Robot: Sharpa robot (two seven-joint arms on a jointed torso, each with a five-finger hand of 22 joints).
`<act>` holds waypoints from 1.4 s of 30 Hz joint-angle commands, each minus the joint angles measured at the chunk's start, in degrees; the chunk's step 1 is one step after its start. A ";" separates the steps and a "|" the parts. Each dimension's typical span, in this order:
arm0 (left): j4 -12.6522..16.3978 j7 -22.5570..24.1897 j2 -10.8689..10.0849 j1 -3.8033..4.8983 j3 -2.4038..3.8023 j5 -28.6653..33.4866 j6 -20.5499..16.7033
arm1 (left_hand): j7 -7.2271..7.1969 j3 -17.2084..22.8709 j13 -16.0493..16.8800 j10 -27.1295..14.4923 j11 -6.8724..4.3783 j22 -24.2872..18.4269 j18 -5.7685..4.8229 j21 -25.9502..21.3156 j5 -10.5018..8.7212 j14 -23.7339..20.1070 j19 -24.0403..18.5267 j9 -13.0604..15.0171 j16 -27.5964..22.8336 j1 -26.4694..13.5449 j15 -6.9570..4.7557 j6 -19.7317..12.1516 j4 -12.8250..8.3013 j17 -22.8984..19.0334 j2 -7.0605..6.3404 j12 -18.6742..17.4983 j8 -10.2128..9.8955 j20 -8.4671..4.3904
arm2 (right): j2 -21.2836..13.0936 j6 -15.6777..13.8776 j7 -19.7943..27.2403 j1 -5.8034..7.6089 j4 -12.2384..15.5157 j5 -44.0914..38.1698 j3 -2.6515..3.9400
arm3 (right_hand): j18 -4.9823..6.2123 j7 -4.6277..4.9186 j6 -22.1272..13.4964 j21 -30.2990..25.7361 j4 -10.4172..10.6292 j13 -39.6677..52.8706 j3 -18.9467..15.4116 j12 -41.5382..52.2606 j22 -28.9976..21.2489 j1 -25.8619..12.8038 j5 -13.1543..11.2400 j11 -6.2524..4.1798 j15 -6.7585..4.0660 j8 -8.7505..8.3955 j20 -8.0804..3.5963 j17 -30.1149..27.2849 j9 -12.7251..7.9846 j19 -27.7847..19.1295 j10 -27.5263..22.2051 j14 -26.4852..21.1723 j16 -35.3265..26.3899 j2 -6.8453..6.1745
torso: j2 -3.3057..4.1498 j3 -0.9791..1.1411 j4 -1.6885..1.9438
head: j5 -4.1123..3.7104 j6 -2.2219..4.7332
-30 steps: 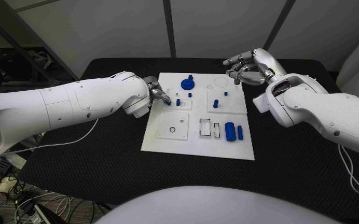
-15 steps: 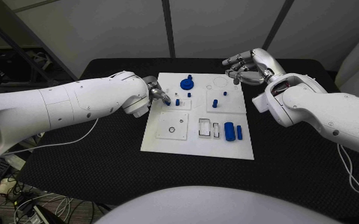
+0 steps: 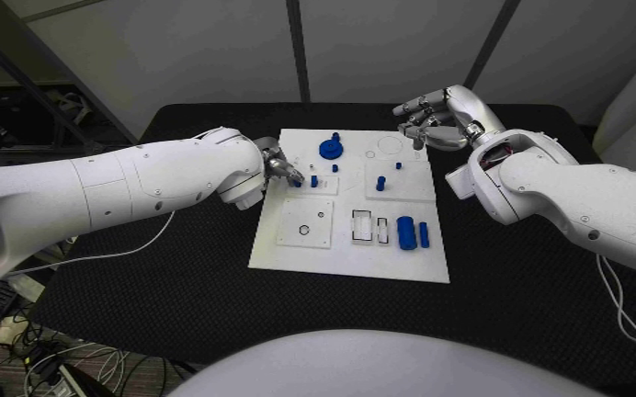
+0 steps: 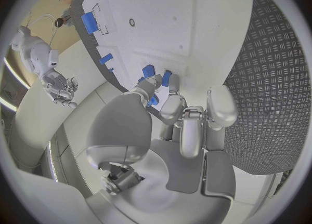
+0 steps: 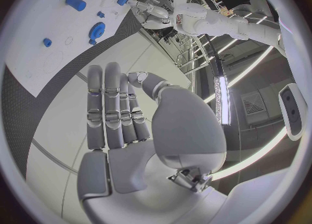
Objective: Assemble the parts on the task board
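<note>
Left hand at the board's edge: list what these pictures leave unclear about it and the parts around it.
- Head view: the left hand is mostly hidden behind its own forearm, so its fingers cannot be read.
- Left wrist view: fingertips meet a small blue peg; pinched or only touched, unclear.
- Head view: the small recesses on the task board are too small to judge.

One task board, two hands, and several blue parts.
</note>
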 commanded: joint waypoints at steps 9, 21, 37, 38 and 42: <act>0.00 -0.09 0.44 -0.18 -0.09 0.16 2.07 | -1.29 -0.64 0.19 -0.19 -0.13 4.83 -1.49 0.16 -2.56 5.75 0.42 0.10 0.29 -0.53 -0.23 1.03 1.42 14.03 -0.10 0.48 -0.43 0.11 | 0.04 -0.06 0.38 0.12 0.05 -0.16 0.04 | 0.67 0.27 0.27 -0.29 0.02 -0.07 -0.40 0.08 -0.09 -0.10 0.39 0.31 0.06 -0.27 -0.02 -0.07 -0.06 0.31 -0.04 0.31 -0.14 0.42 | 0.02 0.02 -0.02 | -0.04 0.01; -0.49 0.25 0.32 -0.18 -0.06 0.05 1.07 | -1.37 -4.09 0.20 -0.37 -0.13 4.89 -1.49 -0.04 -10.47 5.69 0.53 -0.02 0.17 -1.46 -0.25 1.85 6.91 13.79 -1.85 0.44 -1.33 0.01 | 0.00 -0.06 0.41 0.12 0.01 -0.16 0.04 | 0.67 0.26 0.29 -0.41 -0.06 -0.30 -0.46 0.15 -0.10 -0.09 0.47 0.30 0.05 -0.28 -0.04 -0.03 -0.06 0.39 -0.04 0.44 -0.40 0.44 | 0.00 -0.02 0.05 | -0.23 0.01; 0.30 0.83 -0.95 -0.16 0.62 -0.70 0.20 | -0.83 -12.33 -0.91 -1.15 0.26 4.80 -1.35 -1.05 -17.60 5.49 0.41 -0.17 -0.28 3.55 -0.09 2.62 18.97 12.86 -4.32 -0.58 -2.97 0.06 | -0.01 0.17 0.43 0.12 -0.02 -0.12 0.03 | 0.67 0.27 0.24 -0.44 -0.10 -0.35 -0.49 0.14 -0.11 -0.10 0.49 0.30 0.05 -0.30 -0.04 -0.03 -0.07 0.38 -0.07 0.43 -0.47 0.39 | 0.01 0.00 0.04 | -0.27 0.01; 0.32 0.81 -0.99 -0.16 0.74 -0.71 0.23 | -0.82 -12.43 -0.91 -1.15 0.26 4.80 -1.35 -1.04 -17.71 5.49 0.41 -0.16 -0.27 3.64 -0.07 2.65 19.16 12.88 -4.30 -0.57 -2.98 0.06 | -0.03 0.16 0.44 0.12 -0.01 -0.12 0.03 | 0.66 0.28 0.16 -0.48 -0.13 -0.41 -0.51 0.14 -0.11 -0.11 0.50 0.32 0.07 -0.34 -0.03 -0.03 -0.09 0.37 -0.09 0.41 -0.55 0.36 | 0.01 -0.02 0.06 | -0.25 0.01; 0.44 0.87 -1.19 -0.16 1.45 -0.90 0.24 | -0.81 -12.63 -0.86 -1.13 0.27 4.81 -1.35 -1.05 -17.94 5.50 0.42 -0.13 -0.25 3.81 -0.07 2.70 19.53 12.91 -4.26 -0.53 -3.01 0.06 | -0.08 0.13 0.45 0.11 0.01 -0.12 0.03 | 0.66 0.28 0.16 -0.48 -0.13 -0.41 -0.51 0.14 -0.11 -0.11 0.50 0.32 0.07 -0.34 -0.03 -0.03 -0.09 0.37 -0.09 0.41 -0.55 0.36 | 0.01 0.00 0.02 | -0.23 0.01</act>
